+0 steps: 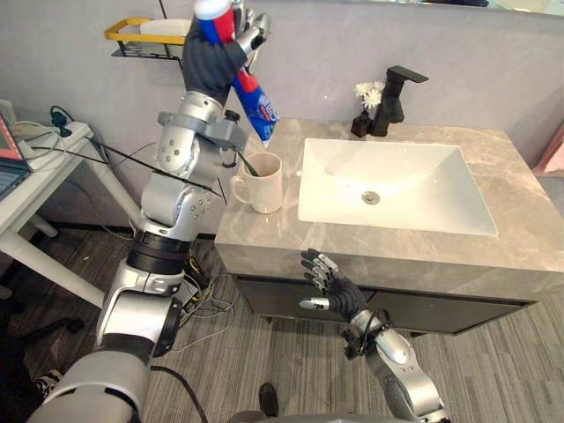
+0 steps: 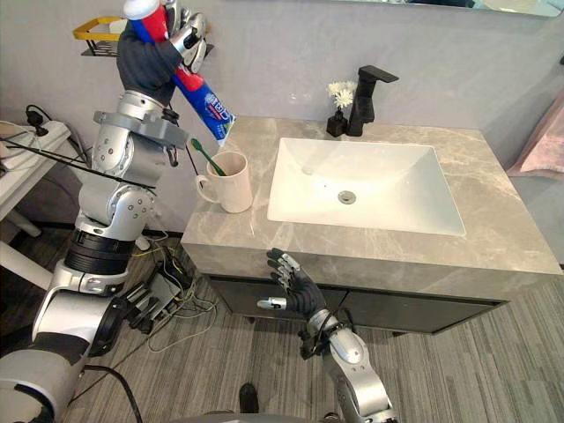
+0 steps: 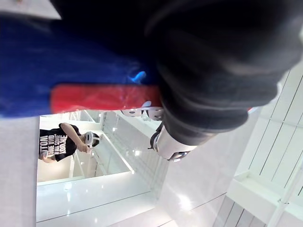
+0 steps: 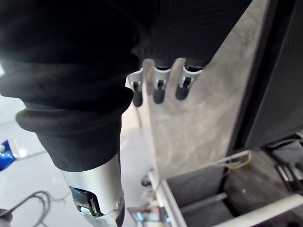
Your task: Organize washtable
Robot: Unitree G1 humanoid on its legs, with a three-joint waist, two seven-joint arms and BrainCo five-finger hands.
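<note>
washtable; toothpaste in curled left hand

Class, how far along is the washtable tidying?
Done: the green toothbrush stands in the mug. In hand: the left hand grips the toothpaste tube above that mug. Left: probably lowering the tube in. The right hand hangs open by the counter.

left hand raised high, fingers clenched | right hand low, fingers spread

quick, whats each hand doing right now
Left hand: shut on the toothpaste tube.
Right hand: open, holding nothing.
</note>
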